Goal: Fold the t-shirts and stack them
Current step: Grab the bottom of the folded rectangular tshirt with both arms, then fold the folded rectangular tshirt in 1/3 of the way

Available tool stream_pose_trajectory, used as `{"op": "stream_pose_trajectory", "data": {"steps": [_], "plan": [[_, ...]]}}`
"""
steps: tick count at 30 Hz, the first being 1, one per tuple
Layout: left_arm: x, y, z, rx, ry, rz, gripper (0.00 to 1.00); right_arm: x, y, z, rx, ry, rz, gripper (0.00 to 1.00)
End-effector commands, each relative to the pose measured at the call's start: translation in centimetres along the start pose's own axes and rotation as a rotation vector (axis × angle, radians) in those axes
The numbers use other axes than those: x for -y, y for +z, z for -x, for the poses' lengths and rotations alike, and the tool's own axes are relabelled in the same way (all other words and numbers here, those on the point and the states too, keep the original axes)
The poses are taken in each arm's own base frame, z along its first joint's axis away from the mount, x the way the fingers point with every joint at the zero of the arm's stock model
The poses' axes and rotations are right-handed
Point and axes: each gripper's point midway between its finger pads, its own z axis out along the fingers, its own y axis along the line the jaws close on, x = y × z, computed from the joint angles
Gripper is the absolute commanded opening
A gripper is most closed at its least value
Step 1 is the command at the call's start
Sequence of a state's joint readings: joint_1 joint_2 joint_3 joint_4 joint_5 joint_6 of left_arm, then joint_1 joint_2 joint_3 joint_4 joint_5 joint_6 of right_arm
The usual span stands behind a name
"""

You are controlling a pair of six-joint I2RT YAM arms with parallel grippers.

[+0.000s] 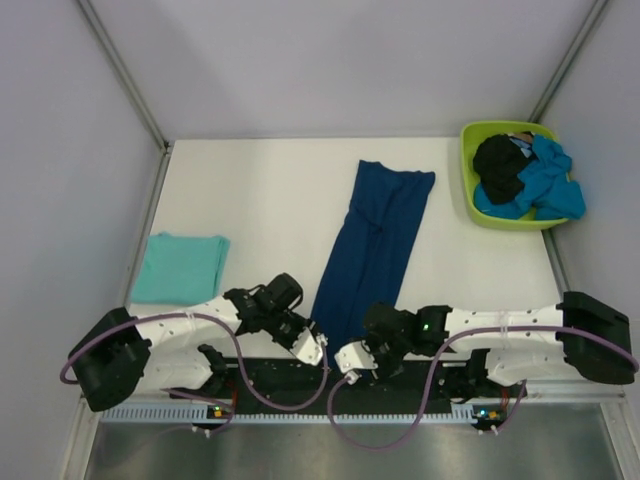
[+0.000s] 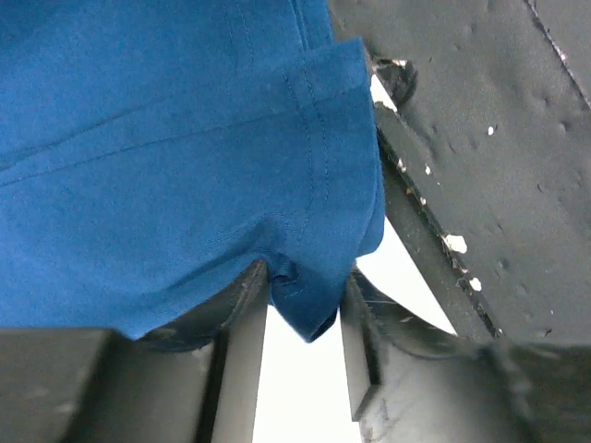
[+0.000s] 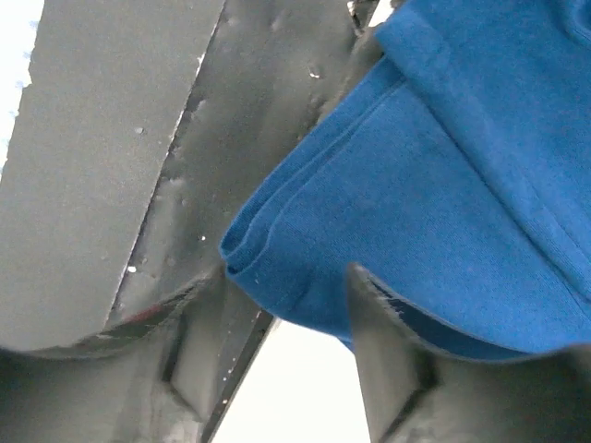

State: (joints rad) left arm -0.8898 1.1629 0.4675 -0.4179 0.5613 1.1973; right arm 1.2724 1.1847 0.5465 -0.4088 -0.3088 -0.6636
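Observation:
A dark blue t-shirt [image 1: 375, 240] lies folded into a long strip down the middle of the table, its near end at the arms' bases. My left gripper [image 1: 316, 350] is at that end's left corner. In the left wrist view the hem corner [image 2: 319, 277] sits between the fingers of the open left gripper [image 2: 305, 295]. My right gripper [image 1: 352, 358] is at the right corner, where a doubled cloth edge [image 3: 305, 249] lies across the open gap of the right gripper [image 3: 286, 286]. A light teal t-shirt [image 1: 180, 267] lies folded at the left.
A lime-green tub [image 1: 468, 160] at the back right holds a black t-shirt [image 1: 500, 168] and a bright blue one [image 1: 548, 182]. The black base plate [image 2: 480, 138] runs under the shirt's near end. Grey walls enclose the table on three sides.

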Motion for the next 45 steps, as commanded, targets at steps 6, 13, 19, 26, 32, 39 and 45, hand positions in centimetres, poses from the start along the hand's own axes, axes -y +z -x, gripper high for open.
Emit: {"op": "stream_pose_trajectory", "data": {"steps": [6, 13, 19, 26, 32, 39, 45], "plan": [[1.7, 0.3, -0.3, -0.063, -0.053, -0.086, 0.00, 0.4, 1.1, 0.3, -0.003, -0.119, -0.023, 0.06], [-5.7, -3.8, 3.7, -0.049, -0.218, 0.082, 0.00, 7.4, -5.2, 0.3, 0.105, 0.128, -0.333, 0.00], [-14.6, -6.2, 2.9, -0.145, -0.476, 0.243, 0.00, 14.7, -12.1, -3.0, 0.190, 0.353, -0.584, 0.00], [-23.0, -7.9, 0.0, -0.162, -0.602, 0.382, 0.00, 20.1, -15.9, -8.4, 0.232, 0.523, -0.774, 0.00], [-27.3, -7.5, -2.4, -0.202, -0.613, 0.399, 0.00, 23.3, -16.9, -10.8, 0.232, 0.565, -0.831, 0.00], [-29.8, -5.8, -4.7, -0.210, -0.673, 0.396, 0.00, 24.2, -17.0, -14.4, 0.202, 0.668, -0.843, 0.00], [-30.4, -4.5, -6.4, -0.220, -0.706, 0.399, 0.00, 25.1, -16.7, -16.5, 0.149, 0.697, -0.847, 0.00]]}}
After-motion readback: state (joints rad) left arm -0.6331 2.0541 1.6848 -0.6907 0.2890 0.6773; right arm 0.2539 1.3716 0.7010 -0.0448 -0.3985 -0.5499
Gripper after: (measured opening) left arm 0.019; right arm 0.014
